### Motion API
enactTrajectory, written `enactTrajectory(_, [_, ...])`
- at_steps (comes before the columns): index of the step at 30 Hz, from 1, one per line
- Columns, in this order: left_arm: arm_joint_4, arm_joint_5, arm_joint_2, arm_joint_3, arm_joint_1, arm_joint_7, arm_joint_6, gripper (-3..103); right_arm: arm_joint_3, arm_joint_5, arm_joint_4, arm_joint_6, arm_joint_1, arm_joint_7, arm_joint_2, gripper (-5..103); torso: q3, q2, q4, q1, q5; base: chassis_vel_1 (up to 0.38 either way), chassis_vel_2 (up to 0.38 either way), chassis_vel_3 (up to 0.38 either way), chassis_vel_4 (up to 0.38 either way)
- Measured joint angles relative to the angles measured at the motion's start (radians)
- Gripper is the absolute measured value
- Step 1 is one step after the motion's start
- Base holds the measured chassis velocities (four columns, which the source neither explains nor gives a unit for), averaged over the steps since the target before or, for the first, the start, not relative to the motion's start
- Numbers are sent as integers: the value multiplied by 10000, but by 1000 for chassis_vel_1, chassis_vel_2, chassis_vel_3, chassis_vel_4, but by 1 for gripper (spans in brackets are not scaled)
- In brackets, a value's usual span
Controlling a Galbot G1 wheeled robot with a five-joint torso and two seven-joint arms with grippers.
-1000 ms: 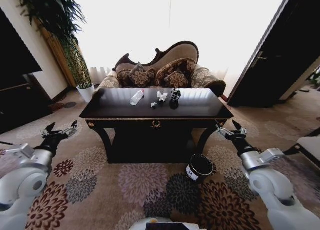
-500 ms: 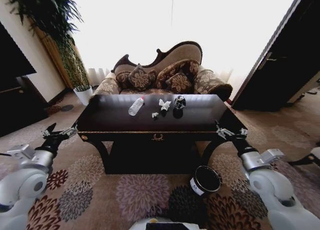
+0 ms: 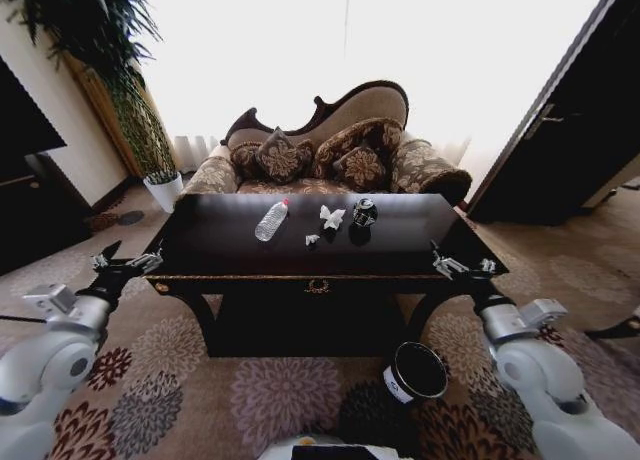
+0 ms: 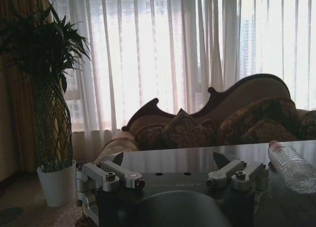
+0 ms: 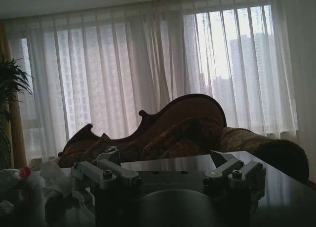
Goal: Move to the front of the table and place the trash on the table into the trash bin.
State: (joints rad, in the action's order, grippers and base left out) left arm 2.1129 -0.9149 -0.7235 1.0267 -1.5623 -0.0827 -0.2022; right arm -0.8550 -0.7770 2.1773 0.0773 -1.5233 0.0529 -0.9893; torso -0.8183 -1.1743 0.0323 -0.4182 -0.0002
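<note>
The long dark wood table (image 3: 230, 255) with its glossy black top and gold-trimmed front edge stands square ahead of the robot, and the trash sits in a loose cluster near the middle of the tabletop, toward the far edge: a crumpled white tissue (image 3: 331, 217), a smaller white scrap (image 3: 312, 240) just in front of it, and a small dark drink can with pale markings (image 3: 364, 213) beside the tissue on the right. A clear plastic water bottle with a red cap (image 3: 270, 220) lies on its side to the left of them, its long axis running front to back, cap toward the far edge. The small black cylindrical trash bin (image 3: 415, 372) with a white label stands upright on the patterned carpet below the table's front right part. The left gripper (image 3: 127, 267) hangs by the front left corner, fingers spread wide and holding nothing; the right gripper (image 3: 458, 267) hangs by the front right corner, likewise spread and empty. Both are still short of the trash, which lies forward and inward of each claw; the can looks nearer the right arm, which is also on the bin's side
</note>
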Motion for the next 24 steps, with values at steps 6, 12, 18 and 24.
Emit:
enactTrajectory(6, [-1118, -924, 1782, -887, 824, 933, 762, 98, 22, 166, 76, -33, -163, -46, -177, 100, -3, 2, 5, -7, 1, 0, 0, 0, 0])
enactTrajectory(12, [-1362, -1095, 2614, -1640, 1283, 1198, 890, 98, 58, 85, 210, 4, -157, -45, -271, 100, -3, 1, 3, -7, 3, 0, 0, 0, 0])
enactTrajectory(18, [-1521, -783, 3078, -3237, 2066, 1600, 1070, 100, 41, 89, 220, 10, -223, -49, -349, 100, -3, 1, 0, -6, 3, 0, 0, 0, 0])
enactTrajectory(24, [-2342, -706, 2679, -6040, 5096, 1674, 993, 100, -86, 50, 218, 11, -276, -53, -363, 100, -2, 1, 1, -5, 2, 0, 0, 0, 0])
